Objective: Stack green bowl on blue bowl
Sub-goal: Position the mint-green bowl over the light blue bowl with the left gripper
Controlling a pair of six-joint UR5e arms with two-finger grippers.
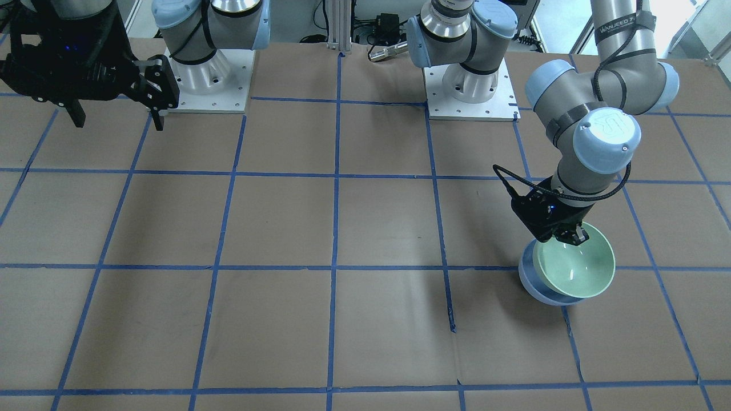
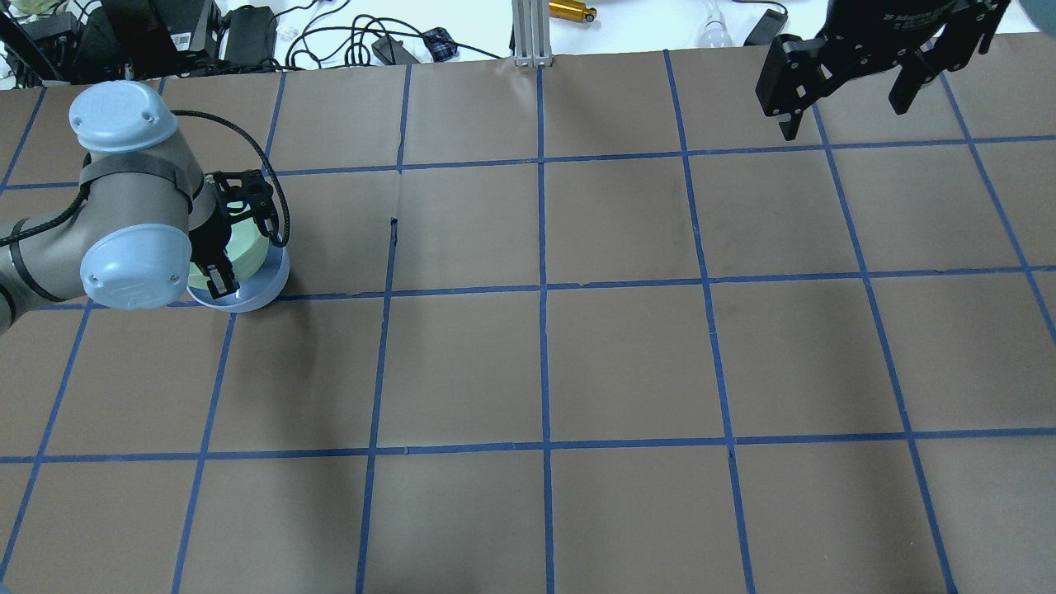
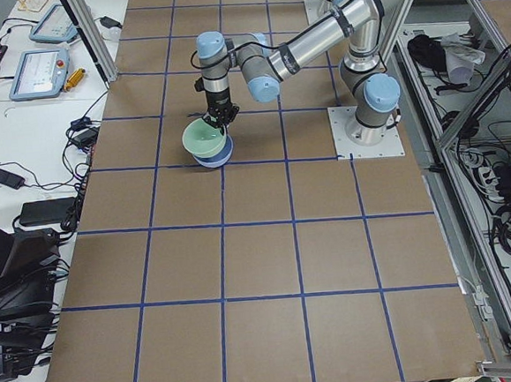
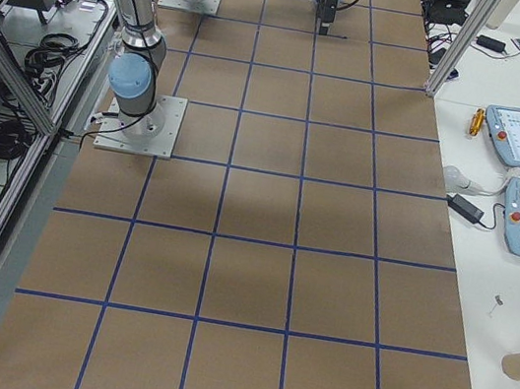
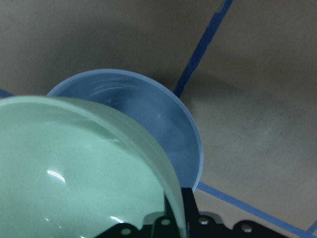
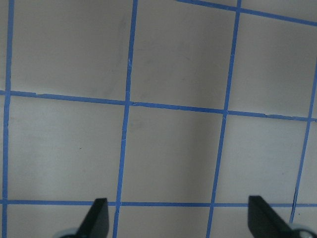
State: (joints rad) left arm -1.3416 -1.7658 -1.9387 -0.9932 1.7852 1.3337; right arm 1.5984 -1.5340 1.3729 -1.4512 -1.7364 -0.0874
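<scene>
My left gripper (image 1: 571, 235) is shut on the near rim of the green bowl (image 1: 578, 267) and holds it tilted. The green bowl partly overlaps the blue bowl (image 1: 532, 283), which sits on the table under it and sticks out to one side. I cannot tell whether the two bowls touch. In the overhead view the green bowl (image 2: 245, 252) lies over the blue bowl (image 2: 262, 290), half hidden by my left arm. The left wrist view shows the green bowl (image 5: 74, 173) in front of the blue bowl (image 5: 158, 129). My right gripper (image 1: 117, 121) is open and empty, held high and far from the bowls.
The table (image 2: 627, 363) is brown paper marked with a grid of blue tape. The two arm bases (image 1: 471, 85) stand on white plates at the robot's edge. Cables and boxes (image 2: 247, 33) lie beyond the far edge.
</scene>
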